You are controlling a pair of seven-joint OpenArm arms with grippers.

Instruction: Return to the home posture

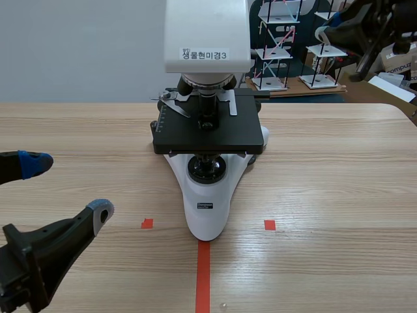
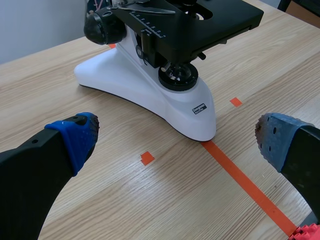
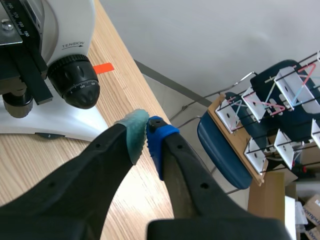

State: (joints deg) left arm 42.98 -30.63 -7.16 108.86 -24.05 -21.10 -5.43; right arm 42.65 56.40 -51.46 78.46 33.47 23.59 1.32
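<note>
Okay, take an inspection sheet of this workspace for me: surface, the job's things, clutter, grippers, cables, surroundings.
Surface: wooden table with orange-red tape marks.
Job's things: no item to handle; a white and black microscope stands upright mid-table.
Clutter: nothing seen.
Grippers: left gripper open, low over the table, short of the microscope's base; right gripper shut on nothing, raised beside the microscope.
Cables: nothing seen on the table.
Surroundings: blue chair, white rod-and-plate models, cardboard box, pale wall.
</note>
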